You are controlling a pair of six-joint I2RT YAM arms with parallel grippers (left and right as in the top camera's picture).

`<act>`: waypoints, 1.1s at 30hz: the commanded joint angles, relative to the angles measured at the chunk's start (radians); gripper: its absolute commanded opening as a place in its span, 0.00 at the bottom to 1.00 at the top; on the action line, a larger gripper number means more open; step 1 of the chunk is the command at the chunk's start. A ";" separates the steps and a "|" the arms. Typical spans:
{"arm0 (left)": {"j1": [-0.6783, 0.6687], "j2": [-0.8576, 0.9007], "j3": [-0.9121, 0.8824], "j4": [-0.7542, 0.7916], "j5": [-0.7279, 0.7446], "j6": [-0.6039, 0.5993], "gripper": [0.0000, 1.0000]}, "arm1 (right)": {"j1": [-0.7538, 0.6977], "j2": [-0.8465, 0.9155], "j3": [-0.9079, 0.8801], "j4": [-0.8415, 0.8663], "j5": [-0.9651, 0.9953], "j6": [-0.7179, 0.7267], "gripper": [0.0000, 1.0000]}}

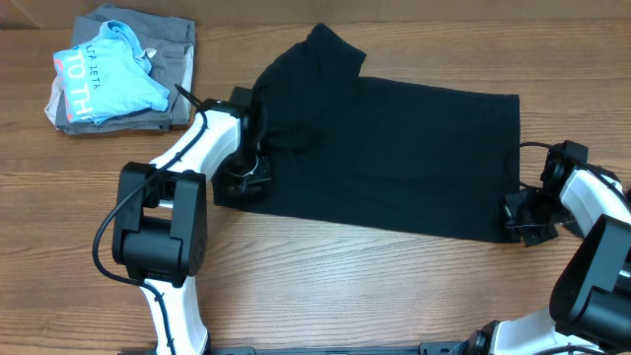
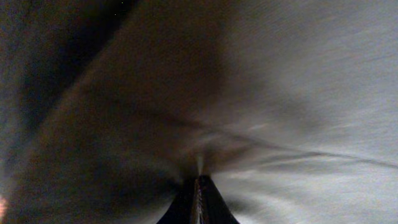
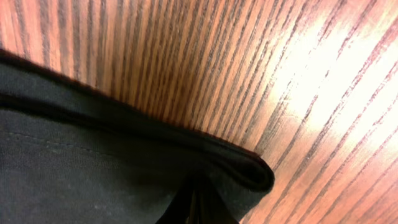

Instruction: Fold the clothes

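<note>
A black T-shirt (image 1: pixel 394 148) lies spread across the middle of the wooden table, one sleeve pointing to the far side. My left gripper (image 1: pixel 246 177) is shut on its near left edge; in the left wrist view (image 2: pixel 198 183) the closed fingers pinch dark fabric (image 2: pixel 186 93) that fills the frame. My right gripper (image 1: pixel 520 219) is shut on the shirt's near right corner; the right wrist view (image 3: pixel 194 202) shows the closed fingers pinching the folded hem (image 3: pixel 124 162) just above the table.
A grey folded garment (image 1: pixel 173 54) with a light blue lettered shirt (image 1: pixel 108 79) on top sits at the far left corner. The wooden table (image 1: pixel 394 286) runs along the near side of the shirt.
</note>
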State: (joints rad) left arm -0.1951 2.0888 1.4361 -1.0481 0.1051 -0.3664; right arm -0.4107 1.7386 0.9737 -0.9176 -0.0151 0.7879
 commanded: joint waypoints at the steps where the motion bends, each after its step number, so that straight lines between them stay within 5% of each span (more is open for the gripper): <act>1: 0.034 0.058 -0.027 -0.053 -0.105 -0.060 0.04 | -0.006 0.006 -0.005 -0.010 0.019 -0.003 0.04; 18: 0.035 0.051 -0.132 -0.119 -0.124 -0.106 0.04 | -0.027 -0.038 -0.003 -0.116 0.093 0.129 0.04; 24: 0.030 -0.079 -0.133 -0.151 -0.136 -0.129 0.05 | -0.084 -0.126 0.043 -0.185 0.092 0.129 0.04; 33: 0.028 -0.458 -0.133 -0.172 -0.138 -0.138 0.05 | -0.084 -0.272 0.172 -0.229 -0.132 -0.160 0.04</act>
State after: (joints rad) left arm -0.1699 1.7554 1.2968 -1.2339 -0.0135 -0.4808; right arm -0.5091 1.5181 1.1027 -1.1645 0.0093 0.8120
